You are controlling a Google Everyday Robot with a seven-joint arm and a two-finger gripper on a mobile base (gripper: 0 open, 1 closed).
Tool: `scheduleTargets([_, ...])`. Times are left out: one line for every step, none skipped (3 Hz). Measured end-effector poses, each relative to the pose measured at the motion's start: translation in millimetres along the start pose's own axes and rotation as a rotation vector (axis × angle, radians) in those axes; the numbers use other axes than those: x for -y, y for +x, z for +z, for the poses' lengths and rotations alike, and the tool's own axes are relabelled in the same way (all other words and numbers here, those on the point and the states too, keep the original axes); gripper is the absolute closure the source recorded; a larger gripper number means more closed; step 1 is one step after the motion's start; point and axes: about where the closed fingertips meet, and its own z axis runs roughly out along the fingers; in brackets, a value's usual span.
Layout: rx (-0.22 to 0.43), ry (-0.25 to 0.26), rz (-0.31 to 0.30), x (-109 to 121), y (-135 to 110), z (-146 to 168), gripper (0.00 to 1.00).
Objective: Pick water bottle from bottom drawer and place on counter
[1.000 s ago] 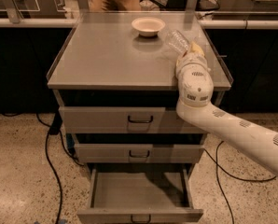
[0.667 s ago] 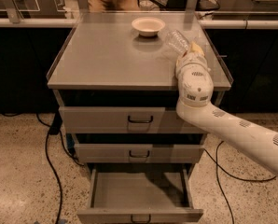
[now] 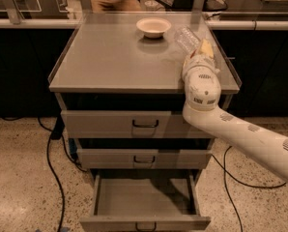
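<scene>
The clear ribbed water bottle [image 3: 186,37] lies tilted just over the right rear part of the grey counter [image 3: 110,57]. One end of it sits in my gripper [image 3: 200,46], which is opening. My white arm comes in from the lower right and crosses the counter's front right corner. Below, the bottom drawer [image 3: 144,198] is pulled out, and its tray shows nothing inside.
A white bowl [image 3: 153,27] stands at the back middle of the counter, left of the bottle. The two upper drawers [image 3: 145,123] are closed. Black cables [image 3: 50,149] trail on the floor to the left and right. A glass-panelled bench [image 3: 33,22] runs behind.
</scene>
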Motion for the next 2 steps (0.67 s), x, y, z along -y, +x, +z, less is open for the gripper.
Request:
scheduleTargets([0.000,0.000,0.000,0.0,0.0,0.0,0.00])
scheduleTargets([0.000,0.000,0.000,0.0,0.0,0.0,0.00])
